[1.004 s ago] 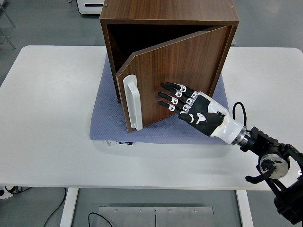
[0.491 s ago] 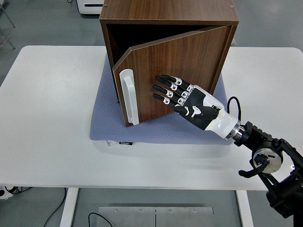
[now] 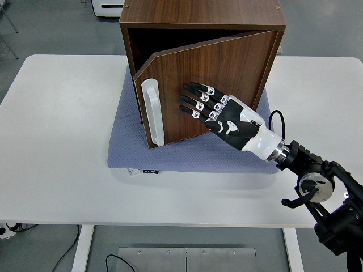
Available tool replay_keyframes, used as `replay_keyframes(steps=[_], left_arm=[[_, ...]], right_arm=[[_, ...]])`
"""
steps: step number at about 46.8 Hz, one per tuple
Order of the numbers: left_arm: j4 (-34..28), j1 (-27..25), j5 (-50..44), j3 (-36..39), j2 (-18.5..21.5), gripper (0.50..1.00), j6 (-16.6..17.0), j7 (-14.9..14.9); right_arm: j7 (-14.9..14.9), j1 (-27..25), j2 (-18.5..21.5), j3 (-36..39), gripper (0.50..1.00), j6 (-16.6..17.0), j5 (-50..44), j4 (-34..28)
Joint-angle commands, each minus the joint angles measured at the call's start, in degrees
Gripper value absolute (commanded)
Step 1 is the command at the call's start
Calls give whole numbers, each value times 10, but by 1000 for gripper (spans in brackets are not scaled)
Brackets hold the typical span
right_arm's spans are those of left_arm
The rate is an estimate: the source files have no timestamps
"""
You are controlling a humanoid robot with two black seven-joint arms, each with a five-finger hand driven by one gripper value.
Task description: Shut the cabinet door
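The broad white table (image 3: 62,170) on a grey floor bears a blue-grey textured mat (image 3: 187,156), which should keep the dark walnut wooden cabinet (image 3: 204,14) on it from sliding. Its stiff hinged door (image 3: 227,73), still ajar, likely swings lightly; push flat on the panel, not the white bar handle (image 3: 153,112). The right hand (image 3: 224,116) lies there, fingers (image 3: 195,97) spread and straight.

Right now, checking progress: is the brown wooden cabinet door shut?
No, ajar: brown wooden cabinet door angles outward, dark gap above; right robot hand flat against it.
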Motion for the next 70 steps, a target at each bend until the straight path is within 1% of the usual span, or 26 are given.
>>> replay_keyframes(steps=[1,10,19,32,46,53,64,70], left_arm=[[0,0,0,0,0,1000,0,0],[0,0,-1,0,0,1000,0,0],[0,0,0,0,0,1000,0,0],[0,0,0,0,0,1000,0,0],[0,0,0,0,0,1000,0,0],[0,0,0,0,0,1000,0,0],[0,0,0,0,0,1000,0,0],[0,0,0,0,0,1000,0,0]], right_arm=[[3,5,0,0,1000,0,0,-7],[13,24,2,1,1000,0,0,-31],[14,49,12,3,1000,0,0,-58],[14,66,21,2,1000,0,0,-65],[13,82,22,-3,1000,0,0,-73],[13,96,38,-4,1000,0,-2,-87],[14,116,40,-4,1000,0,-2,-101],[14,123,41,-3,1000,-12,-2,-109]])
